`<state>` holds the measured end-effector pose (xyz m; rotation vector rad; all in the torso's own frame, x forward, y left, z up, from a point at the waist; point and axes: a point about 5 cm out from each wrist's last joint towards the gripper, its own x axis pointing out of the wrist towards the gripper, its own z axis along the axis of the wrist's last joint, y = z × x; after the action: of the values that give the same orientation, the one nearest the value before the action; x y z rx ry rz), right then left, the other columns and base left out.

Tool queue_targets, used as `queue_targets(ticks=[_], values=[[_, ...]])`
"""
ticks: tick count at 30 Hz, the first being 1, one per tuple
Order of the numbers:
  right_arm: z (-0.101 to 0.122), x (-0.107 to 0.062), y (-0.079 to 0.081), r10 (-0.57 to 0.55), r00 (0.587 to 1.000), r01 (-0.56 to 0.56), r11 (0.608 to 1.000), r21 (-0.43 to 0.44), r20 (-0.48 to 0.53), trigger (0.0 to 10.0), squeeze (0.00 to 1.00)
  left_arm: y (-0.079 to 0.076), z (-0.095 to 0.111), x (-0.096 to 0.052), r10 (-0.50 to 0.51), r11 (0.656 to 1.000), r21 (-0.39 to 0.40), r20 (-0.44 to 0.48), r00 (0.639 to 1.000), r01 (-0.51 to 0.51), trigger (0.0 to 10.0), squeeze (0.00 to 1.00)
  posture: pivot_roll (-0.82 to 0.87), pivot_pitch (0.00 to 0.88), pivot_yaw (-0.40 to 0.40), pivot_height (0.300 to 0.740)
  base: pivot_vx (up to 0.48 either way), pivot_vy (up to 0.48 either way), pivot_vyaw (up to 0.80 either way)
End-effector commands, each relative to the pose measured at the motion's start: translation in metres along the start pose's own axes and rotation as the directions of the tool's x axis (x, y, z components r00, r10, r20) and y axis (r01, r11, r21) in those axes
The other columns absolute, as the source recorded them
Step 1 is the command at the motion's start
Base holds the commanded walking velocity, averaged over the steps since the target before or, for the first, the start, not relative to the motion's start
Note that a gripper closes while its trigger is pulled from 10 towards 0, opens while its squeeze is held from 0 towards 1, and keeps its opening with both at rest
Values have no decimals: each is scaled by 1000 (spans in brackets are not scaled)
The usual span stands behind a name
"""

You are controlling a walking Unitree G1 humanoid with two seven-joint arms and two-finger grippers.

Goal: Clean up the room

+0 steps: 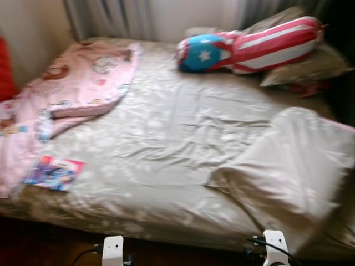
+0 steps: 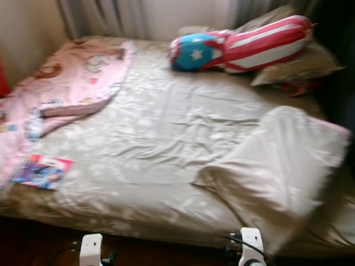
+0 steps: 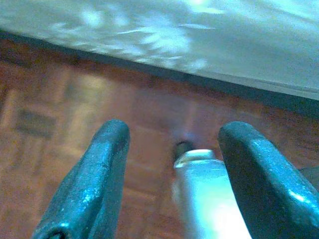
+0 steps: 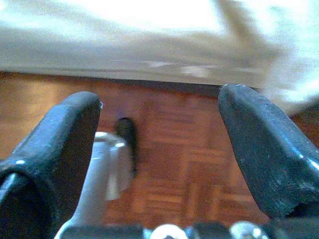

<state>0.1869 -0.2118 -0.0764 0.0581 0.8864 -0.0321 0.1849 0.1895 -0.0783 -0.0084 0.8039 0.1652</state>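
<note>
The bed [image 1: 166, 138] spans the area ahead, covered by a beige satin sheet [image 1: 161, 116] that lies wrinkled across the mattress.

A pink printed blanket [image 1: 83, 77] is bunched over the left side of the bed and trails down toward the near left corner. A colourful booklet [image 1: 54, 172] lies flat on the sheet near the front left edge, just beside the blanket's lower end.

At the head of the bed, a long bolster [image 1: 252, 45] with red and white stripes and a blue end bearing a white star lies across a beige pillow [image 1: 308, 66]. The bolster lies clear of the curtain [image 1: 111, 16] behind it.

A folded beige duvet [image 1: 288, 166] rests on the right front part of the bed, its near corner reaching toward the mattress edge.

Both arms hang low in front of the bed edge, above a wooden parquet floor [image 3: 60, 119].

The left gripper [image 3: 172, 164] points at the floor below the mattress edge. Its jaws are spread apart and hold nothing.

The right gripper [image 4: 159, 144] likewise points at the floor beneath the bed edge. Its jaws are released, wide apart, with nothing between them.

The head views are slightly blurred.
</note>
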Motion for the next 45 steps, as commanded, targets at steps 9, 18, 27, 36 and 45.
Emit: queue_targets(ticks=[9,18,27,36,45], values=[[-15,-2,6,13,999,-13,1000,10,-49,10000,0,10,-13,-4,33,999,-16,-47,998,-34,10000,0,-92,155,-15,740,0,0,-626],[-15,-2,6,15,999,-15,1000,6,-49,10000,0,11,-15,-4,36,999,-21,-54,998,-37,10000,0,-88,158,-15,740,0,0,-603],[-14,-2,6,16,999,-16,1000,18,-30,10000,0,12,-16,-5,37,999,-9,-59,998,-37,10000,0,-87,158,-16,740,0,-249,-178],[-13,-2,6,16,1000,-16,1000,17,-27,10000,0,12,-16,-5,37,999,-13,-60,998,-37,10000,0,-88,160,-17,740,0,-427,0],[-13,-2,5,17,1000,-16,1000,15,-25,10000,0,12,-17,-5,45,999,-24,-64,997,-46,10000,0,-90,163,-21,740,0,0,0]])
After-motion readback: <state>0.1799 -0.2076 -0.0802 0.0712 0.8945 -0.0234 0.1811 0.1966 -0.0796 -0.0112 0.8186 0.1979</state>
